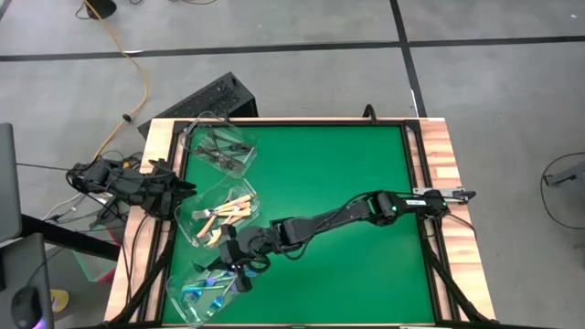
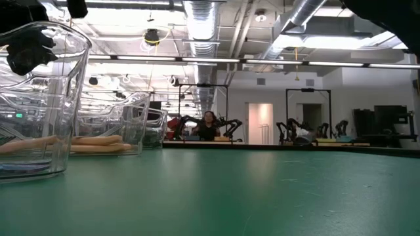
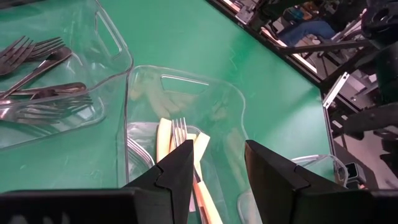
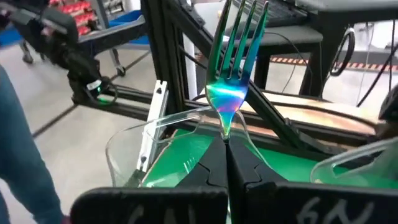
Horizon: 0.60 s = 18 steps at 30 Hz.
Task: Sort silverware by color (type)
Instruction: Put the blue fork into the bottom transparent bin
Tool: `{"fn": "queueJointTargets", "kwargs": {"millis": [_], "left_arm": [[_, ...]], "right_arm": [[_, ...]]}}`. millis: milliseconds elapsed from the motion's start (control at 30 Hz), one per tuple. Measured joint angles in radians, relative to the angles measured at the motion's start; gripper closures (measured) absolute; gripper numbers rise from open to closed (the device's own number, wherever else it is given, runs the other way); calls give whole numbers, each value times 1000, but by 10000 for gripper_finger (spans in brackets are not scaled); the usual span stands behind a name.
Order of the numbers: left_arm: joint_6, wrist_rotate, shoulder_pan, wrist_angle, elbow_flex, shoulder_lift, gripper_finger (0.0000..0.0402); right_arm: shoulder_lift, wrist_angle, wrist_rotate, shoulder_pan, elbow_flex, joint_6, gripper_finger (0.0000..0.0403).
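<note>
Iridescent fork (image 4: pixel 235 59) upright, clamped in my right gripper (image 4: pixel 225 152) above the nearest clear tub (image 4: pixel 134 146), my left gripper (image 3: pixel 217 168) parted over cream-handled forks (image 3: pixel 180 140), green mat (image 1: pixel 329 174), wood-edged table (image 1: pixel 439 146), grey floor, bright workshop behind.

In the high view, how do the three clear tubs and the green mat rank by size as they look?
1. green mat
2-4. The dark-fork tub, the cream-handled-fork tub and the iridescent-fork tub look alike; I cannot rank them.
</note>
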Motion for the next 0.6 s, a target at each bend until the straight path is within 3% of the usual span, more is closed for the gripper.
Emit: {"fn": "queueJointTargets", "kwargs": {"millis": [433, 600], "left_arm": [[-2, -2, 0, 0, 0, 0, 274], [-2, -3, 0, 0, 0, 0, 274]], "right_arm": [[0, -94, -50, -1, 0, -323, 399], [16, -108, -113, -10, 1, -349, 399]]}}
